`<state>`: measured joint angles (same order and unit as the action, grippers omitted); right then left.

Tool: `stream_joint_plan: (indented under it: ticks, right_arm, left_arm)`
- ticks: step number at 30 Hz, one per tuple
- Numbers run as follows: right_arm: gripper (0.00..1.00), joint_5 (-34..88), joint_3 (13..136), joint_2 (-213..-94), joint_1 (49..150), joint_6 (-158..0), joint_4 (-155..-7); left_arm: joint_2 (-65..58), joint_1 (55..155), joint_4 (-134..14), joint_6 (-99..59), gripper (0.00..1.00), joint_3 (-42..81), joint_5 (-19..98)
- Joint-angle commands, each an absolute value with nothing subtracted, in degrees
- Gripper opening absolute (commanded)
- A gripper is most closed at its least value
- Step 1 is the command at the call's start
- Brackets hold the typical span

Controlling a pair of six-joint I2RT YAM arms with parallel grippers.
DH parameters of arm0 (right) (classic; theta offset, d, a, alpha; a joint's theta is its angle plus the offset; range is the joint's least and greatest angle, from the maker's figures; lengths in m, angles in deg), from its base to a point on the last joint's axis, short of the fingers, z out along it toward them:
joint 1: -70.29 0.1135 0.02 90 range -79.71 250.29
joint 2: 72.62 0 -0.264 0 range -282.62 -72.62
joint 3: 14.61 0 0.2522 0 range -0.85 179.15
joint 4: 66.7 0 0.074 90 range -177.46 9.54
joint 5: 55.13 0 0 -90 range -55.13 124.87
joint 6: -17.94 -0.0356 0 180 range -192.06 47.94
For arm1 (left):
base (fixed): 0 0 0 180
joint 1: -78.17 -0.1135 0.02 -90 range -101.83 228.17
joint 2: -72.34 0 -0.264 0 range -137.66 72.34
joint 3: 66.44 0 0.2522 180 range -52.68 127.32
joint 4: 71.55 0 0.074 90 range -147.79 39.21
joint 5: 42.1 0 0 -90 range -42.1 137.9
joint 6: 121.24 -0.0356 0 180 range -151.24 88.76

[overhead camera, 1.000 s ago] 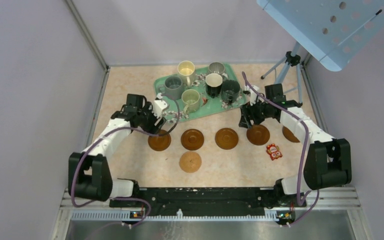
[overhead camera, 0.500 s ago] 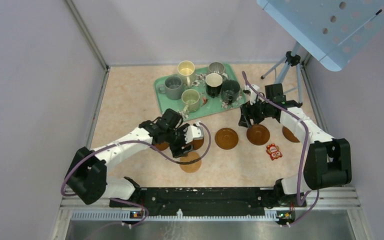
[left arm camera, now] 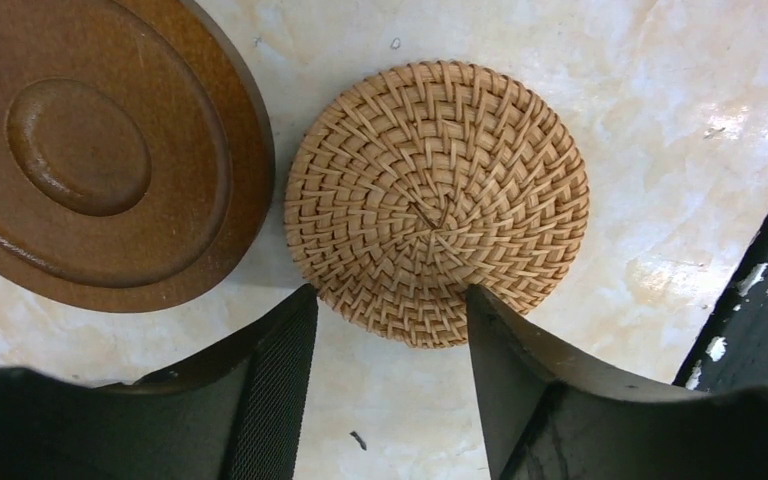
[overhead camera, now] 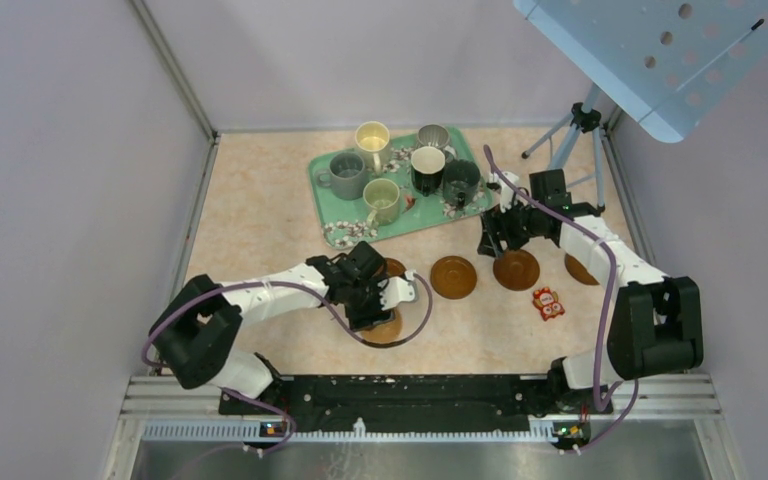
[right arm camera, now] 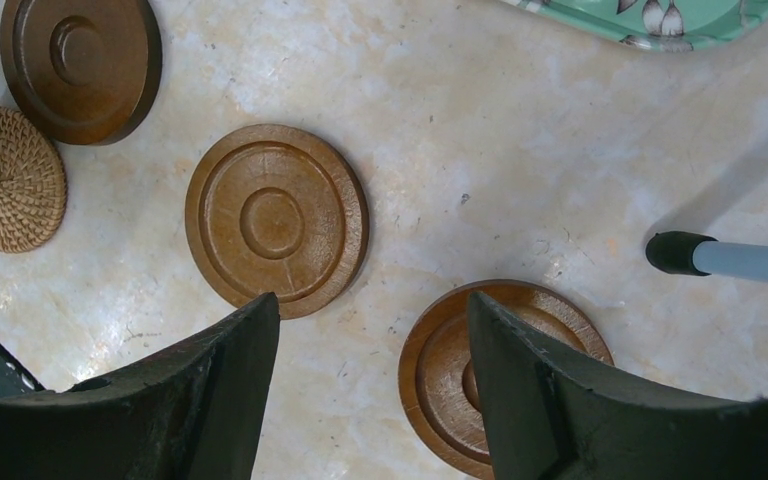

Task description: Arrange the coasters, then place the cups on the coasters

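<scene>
A woven tan coaster (left arm camera: 437, 200) lies on the table nearer the arms than the row of brown coasters. My left gripper (left arm camera: 390, 297) hangs over its near edge, open, a fingertip on either side and nothing gripped; the top view shows that gripper (overhead camera: 372, 312) covering part of the tan coaster (overhead camera: 388, 331). A brown coaster (left arm camera: 90, 150) lies just beside it. More brown coasters (overhead camera: 453, 277) (overhead camera: 516, 269) stand in the row. My right gripper (right arm camera: 370, 305) is open above the table, one finger over a coaster (right arm camera: 505, 375). Several cups (overhead camera: 381, 197) stand on the green tray (overhead camera: 422, 212).
A small red owl trinket (overhead camera: 548, 303) lies near the right end of the row. A tripod (overhead camera: 570, 140) stands at the back right, its leg (right arm camera: 730, 260) close to my right gripper. Walls enclose the table on the left, back and right.
My left arm has swung from the left end of the coaster row rightward and nearer, down to the tan coaster, and its jaws have narrowed a little. The right arm has not moved.
</scene>
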<state>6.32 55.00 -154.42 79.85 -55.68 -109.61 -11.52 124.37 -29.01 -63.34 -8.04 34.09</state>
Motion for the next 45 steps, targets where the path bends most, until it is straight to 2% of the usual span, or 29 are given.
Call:
stream_joint_plan:
  ticks: [1,9,19,26,31,37,45]
  right_arm:
    - [0.68,6.1,55.3,-152.5,79.3,-55.2,-108.8]
    - [0.68,6.1,55.2,-152.1,79.2,-55.1,-109.0]
    - [0.68,6.0,55.4,-152.5,79.2,-55.1,-109.1]
    - [0.68,6.2,55.4,-152.4,79.2,-54.8,-109.4]
    - [0.68,6.3,55.3,-152.5,79.1,-54.7,-109.3]
    - [0.68,6.3,55.5,-153.0,79.1,-54.5,-109.4]
    - [0.68,7.2,55.4,-152.6,78.9,-53.3,-110.5]
  left_arm:
    - [-10.2,124.3,-27.4,-64.3,0.59,-11.5,38.0]
    - [1.3,117.8,-18.6,-70.8,0.51,-18.3,38.5]
    - [11.6,94.3,-12.8,-86.4,0.50,-24.8,41.2]
    - [4.6,73.5,-11.2,-99.3,0.47,-18.6,39.5]
    - [-2.8,63.5,-12.4,-103.2,0.46,-12.0,38.8]
    - [-13.5,59.5,-16.8,-97.6,0.46,-1.5,37.1]
    - [-18.2,59.0,-23.3,-93.1,0.46,1.2,38.3]
